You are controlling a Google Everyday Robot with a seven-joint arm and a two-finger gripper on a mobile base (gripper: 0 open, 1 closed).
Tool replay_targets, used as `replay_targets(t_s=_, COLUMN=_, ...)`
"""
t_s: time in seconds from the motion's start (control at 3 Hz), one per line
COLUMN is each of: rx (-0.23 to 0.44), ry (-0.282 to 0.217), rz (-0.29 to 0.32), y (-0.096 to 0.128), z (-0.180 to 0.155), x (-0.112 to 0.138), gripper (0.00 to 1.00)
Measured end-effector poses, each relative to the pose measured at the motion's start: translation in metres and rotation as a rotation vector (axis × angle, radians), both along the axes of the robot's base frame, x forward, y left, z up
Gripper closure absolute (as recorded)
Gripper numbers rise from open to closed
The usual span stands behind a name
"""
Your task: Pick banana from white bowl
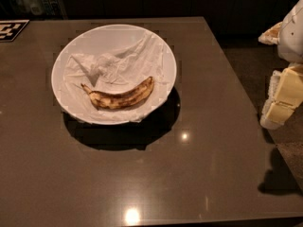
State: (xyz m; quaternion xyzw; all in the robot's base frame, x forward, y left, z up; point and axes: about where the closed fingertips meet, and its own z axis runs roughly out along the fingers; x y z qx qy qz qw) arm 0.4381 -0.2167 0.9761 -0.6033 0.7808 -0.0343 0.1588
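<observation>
A big white bowl (61, 56) sits on the dark counter (189, 174). Crumpled white paper or cloth (113, 60) lines it. A spotty yellow-brown banana (120, 97) lies near the bowl's front, its thin stem pointing left. The robot's white and yellow hand (282, 98) hangs at the right edge, well apart from the bowl.

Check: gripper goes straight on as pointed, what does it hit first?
Probably the table near its right edge: the gripper hangs at the picture's right, pointing down, well clear of the white bowl and banana. Depth unclear.
</observation>
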Motion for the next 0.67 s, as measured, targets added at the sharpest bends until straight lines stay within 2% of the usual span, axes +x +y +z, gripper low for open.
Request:
replay_targets(t_s=0.33, rx=0.000, ry=0.000, rz=0.000, y=0.000, z=0.000, x=0.000, gripper=0.00)
replay_targets(t_s=0.67, rx=-0.024, ry=-0.010, rz=0.034, y=0.012, z=0.005, x=0.002, gripper=0.00)
